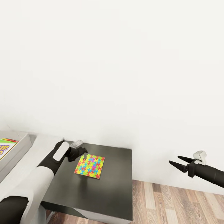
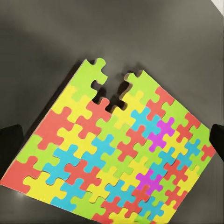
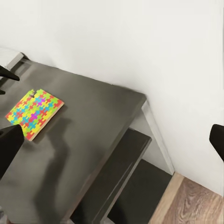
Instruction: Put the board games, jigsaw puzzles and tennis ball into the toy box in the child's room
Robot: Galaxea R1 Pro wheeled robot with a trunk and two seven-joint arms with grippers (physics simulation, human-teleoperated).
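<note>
Now the left end effector (image 1: pixel 83 151) hovers just above the far corner of the thin flat square jigsaw puzzle of bright multicoloured interlocking pieces (image 1: pixel 90 166), and the left wrist view shows its dark fingertips (image 2: pixel 10 142) spread wide, one at each side of the puzzle (image 2: pixel 116 158), nothing between them yet. The puzzle lies flat on the lower dark grey surface (image 1: pixel 115 186), near its back left part, all of it resting on the top.

The trouble, I'd judge, is that a sheet this thin gives the fingers almost no edge to bite. The best bet looks like coming down at the near corner, getting one finger under or nudging the sheet toward the surface's edge, and closing slowly so it doesn't skate away or flex.

Out at the picture's left edge sits the shallow light-grey tray-like toy box (image 1: pixel 21 147) on the pale grey upper section, with a printed game box inside. Short carry from here.

The right end effector (image 1: pixel 178 162) hangs well off to the side over the wood plank floor (image 1: pixel 174 202), fingers apart and empty.

The left wrist camera reveals a notch where pieces are missing at one puzzle edge. The right wrist view gives the whole dark top with the puzzle (image 3: pixel 34 113) and the lower shelves beneath.
</note>
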